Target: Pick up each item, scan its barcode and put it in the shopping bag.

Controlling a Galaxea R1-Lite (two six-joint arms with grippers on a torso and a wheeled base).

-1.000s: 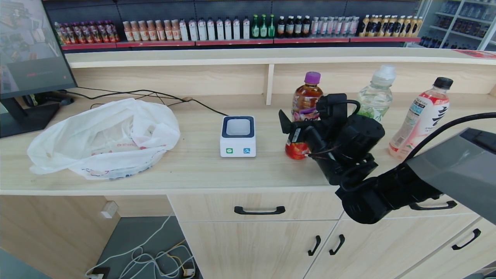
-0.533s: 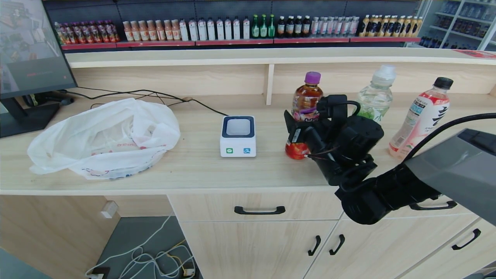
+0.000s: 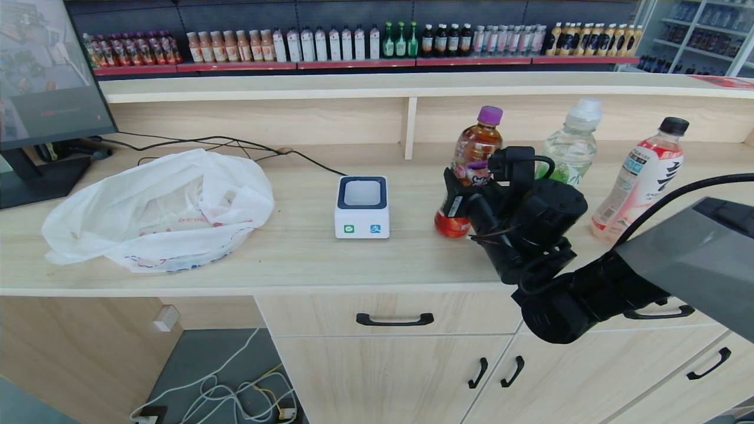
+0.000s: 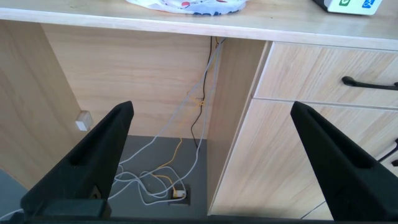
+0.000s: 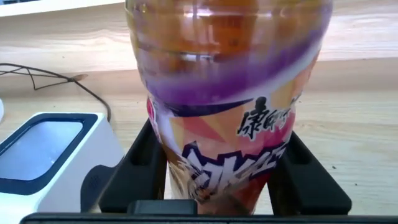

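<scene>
We see our right pincer clamped on the tilted tea bottle, whose lower body sits squarely between its two fingers.

The scanner sits on the counter, with the white shopping bag to its left. To its right, the right gripper clasps the tilted purple-capped tea bottle. Farther right stand a clear bottle and a pink bottle.

Three bottles (purple-capped bottle plus white- and black-capped), one scanner, one shopping bag, one monitor.
</scene>
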